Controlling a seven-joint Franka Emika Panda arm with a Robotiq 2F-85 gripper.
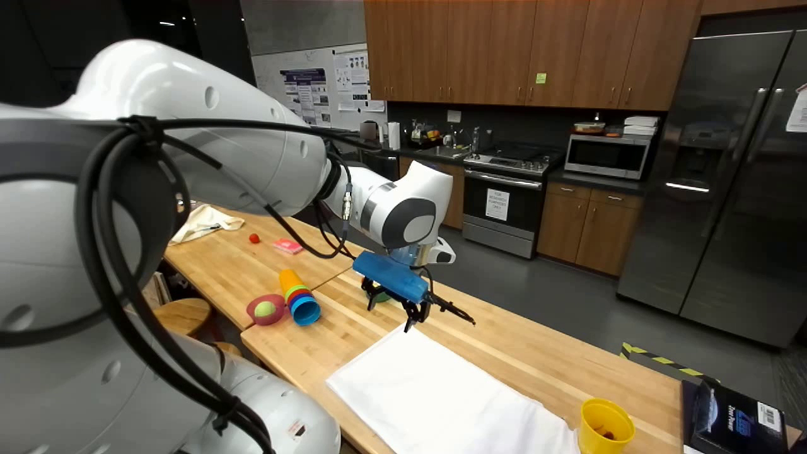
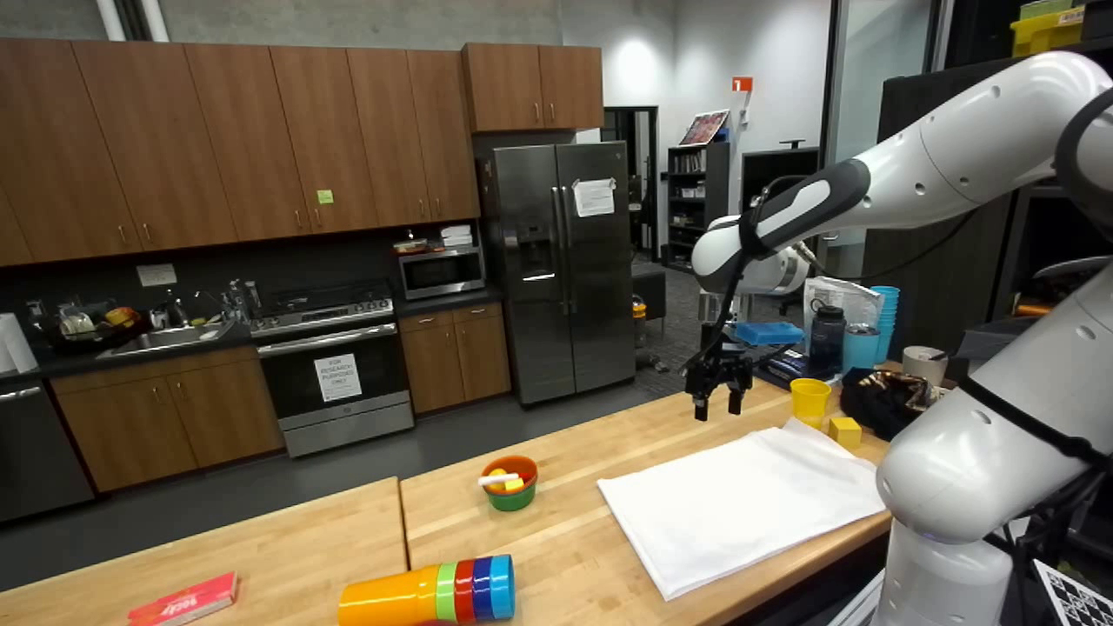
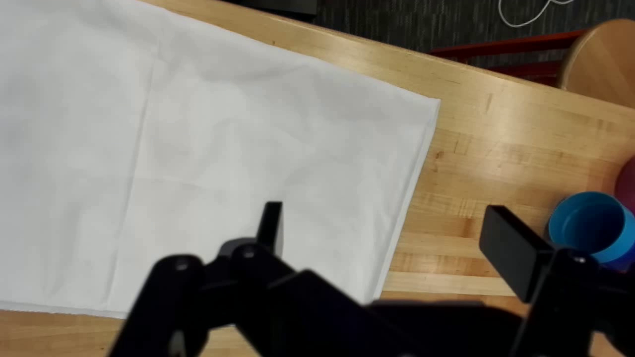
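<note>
A white cloth (image 1: 441, 391) lies flat on the wooden table; it shows in both exterior views and fills much of the wrist view. My gripper (image 3: 385, 206) is open, its fingers wide apart, with nothing between them. Below it in the wrist view runs the short edge of the cloth (image 3: 223, 139), with bare wood beside it. In both exterior views the gripper (image 2: 718, 412) hangs above the table, apart from the cloth. A green and orange bowl (image 2: 509, 482) holds small items; in an exterior view the arm's gripper partly hides it.
Nested coloured cups (image 2: 426, 591) lie on their side, near a pink bowl (image 1: 265, 309) with a yellow-green ball. A yellow cup (image 1: 605, 429) stands at the cloth's far end, beside a yellow block (image 2: 843, 432). Bottles and a black box (image 1: 734, 416) are beyond. A stool (image 3: 603, 64) sits by the table.
</note>
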